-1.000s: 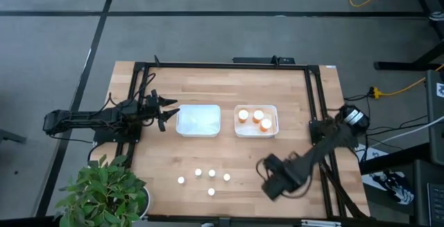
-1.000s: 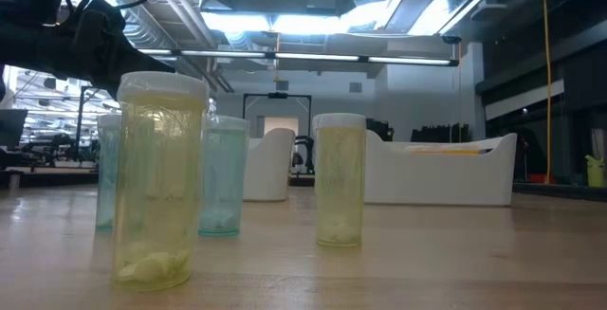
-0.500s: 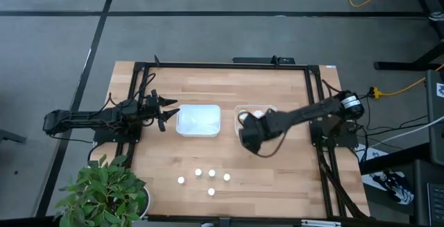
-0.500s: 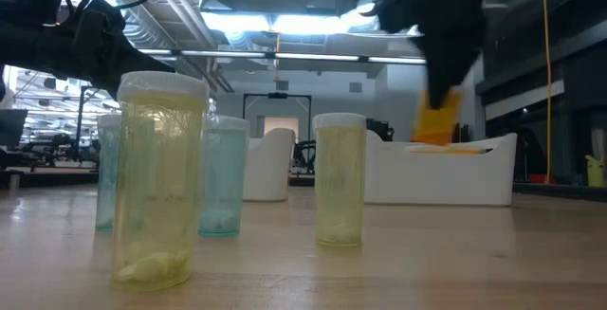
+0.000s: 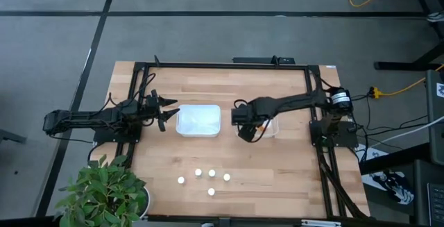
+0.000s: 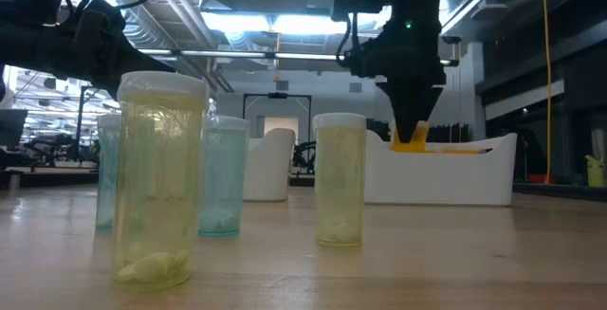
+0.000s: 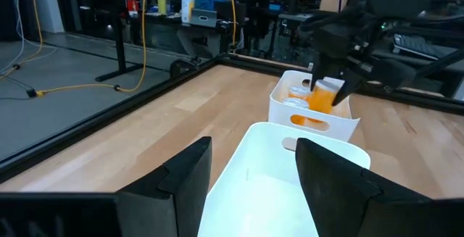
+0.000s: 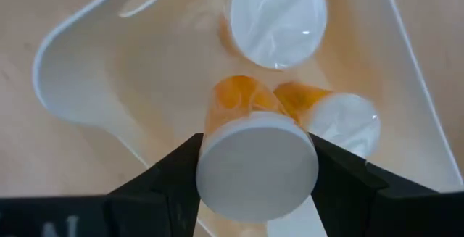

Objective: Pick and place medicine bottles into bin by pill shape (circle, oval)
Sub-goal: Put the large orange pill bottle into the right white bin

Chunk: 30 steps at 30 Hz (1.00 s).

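At the high view's centre left, the left gripper [image 5: 166, 111] waits with fingers spread and empty beside an empty white plastic bin [image 5: 198, 121]. Just right of centre, the right gripper [image 8: 255, 166] clamps a white-capped orange medicine bottle [image 8: 255, 157] above the second white plastic bin [image 5: 273, 128]. Best lowered before release, clear of the three bottles inside.
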Available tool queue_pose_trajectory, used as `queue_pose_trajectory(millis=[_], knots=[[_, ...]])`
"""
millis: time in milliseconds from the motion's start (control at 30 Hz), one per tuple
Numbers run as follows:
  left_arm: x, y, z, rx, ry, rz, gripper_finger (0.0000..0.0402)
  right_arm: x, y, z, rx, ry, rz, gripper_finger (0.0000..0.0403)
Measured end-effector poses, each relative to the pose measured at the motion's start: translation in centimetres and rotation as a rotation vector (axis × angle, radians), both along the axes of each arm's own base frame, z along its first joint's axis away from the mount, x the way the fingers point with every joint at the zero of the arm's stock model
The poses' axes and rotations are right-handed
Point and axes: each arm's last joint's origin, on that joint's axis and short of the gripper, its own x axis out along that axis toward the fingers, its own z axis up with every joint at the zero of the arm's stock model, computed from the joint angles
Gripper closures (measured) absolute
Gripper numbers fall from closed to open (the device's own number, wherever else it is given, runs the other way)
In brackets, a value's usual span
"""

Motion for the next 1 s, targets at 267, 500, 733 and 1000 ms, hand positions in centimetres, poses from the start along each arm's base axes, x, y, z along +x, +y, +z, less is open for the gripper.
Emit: queue_pose_trajectory(millis=[267,500,733,1000], knots=[[0.0,0.0,0.0,0.0,0.0,0.0,0.0208,0.4,-0.4,-1.0,0.075,0.021,0.012,0.0189],[0.0,0.0,0.0,0.0,0.0,0.0,0.0208,0.5,-0.5,-1.0,0.077,0.011,0.01,0.0188],[0.0,0.0,0.0,0.0,-0.001,0.0,0.0208,0.5,-1.1,-1.0,0.076,0.009,-0.038,0.0156],[0.0,0.0,0.0,-0.001,-0.001,0.0,0.0207,0.5,-1.2,-1.0,0.072,0.008,-0.039,0.0138]])
